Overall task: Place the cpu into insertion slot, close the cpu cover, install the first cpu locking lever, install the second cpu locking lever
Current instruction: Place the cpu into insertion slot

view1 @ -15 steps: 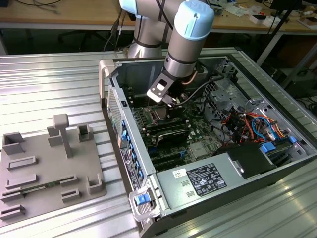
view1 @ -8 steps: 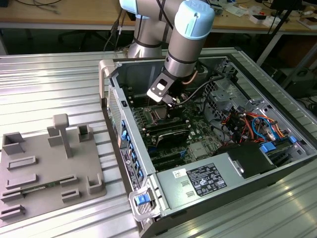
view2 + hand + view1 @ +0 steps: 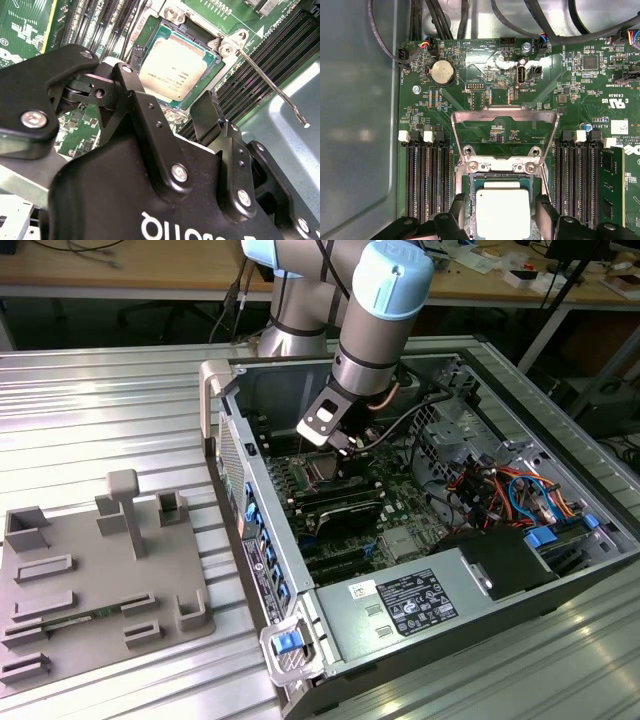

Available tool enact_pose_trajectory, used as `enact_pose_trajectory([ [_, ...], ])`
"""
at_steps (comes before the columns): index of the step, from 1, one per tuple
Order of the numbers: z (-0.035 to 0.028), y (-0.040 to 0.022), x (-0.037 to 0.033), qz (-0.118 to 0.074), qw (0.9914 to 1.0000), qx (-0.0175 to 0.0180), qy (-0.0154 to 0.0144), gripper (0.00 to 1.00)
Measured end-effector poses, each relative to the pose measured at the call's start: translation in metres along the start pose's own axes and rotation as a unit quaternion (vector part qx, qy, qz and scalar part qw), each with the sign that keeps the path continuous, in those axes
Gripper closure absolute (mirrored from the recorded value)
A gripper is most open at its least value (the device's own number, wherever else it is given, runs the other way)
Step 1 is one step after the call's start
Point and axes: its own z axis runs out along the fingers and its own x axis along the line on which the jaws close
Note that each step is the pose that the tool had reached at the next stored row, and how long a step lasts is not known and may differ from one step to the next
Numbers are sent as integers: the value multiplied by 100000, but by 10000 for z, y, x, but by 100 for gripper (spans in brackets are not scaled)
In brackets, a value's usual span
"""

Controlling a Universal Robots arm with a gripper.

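1. Grey pc case [image 3: 250, 510], exterior view: gripper [image 3: 345, 447] over the insertion slot [image 3: 322, 470].
2. Second wrist view: cpu [image 3: 175, 67] seated in the slot, locking lever [image 3: 268, 84] sticking up.
3. First wrist view: fingers [image 3: 458, 212] spread beside the cpu (holding nothing), cpu cover [image 3: 502, 116] flipped open.

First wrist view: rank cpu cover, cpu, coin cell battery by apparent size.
1. cpu cover: open frame, widest outline; it may be raised toward the camera, which could inflate it.
2. cpu: partly cut off at the picture's edge, yet clearly bigger than the battery.
3. coin cell battery: smallest.
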Motion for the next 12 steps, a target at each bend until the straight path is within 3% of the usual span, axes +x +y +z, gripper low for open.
enact_pose_trajectory([
  [3,-1,0,-1,-5,100000,9,-24,42],
  [4,0,0,0,-8,100000,3,-6,49],
  [7,0,0,0,-11,100000,0,-4,49],
  [10,1,0,0,-45,99995,7,-965,49],
  [12,0,0,0,-45,99995,14,-983,49],
])
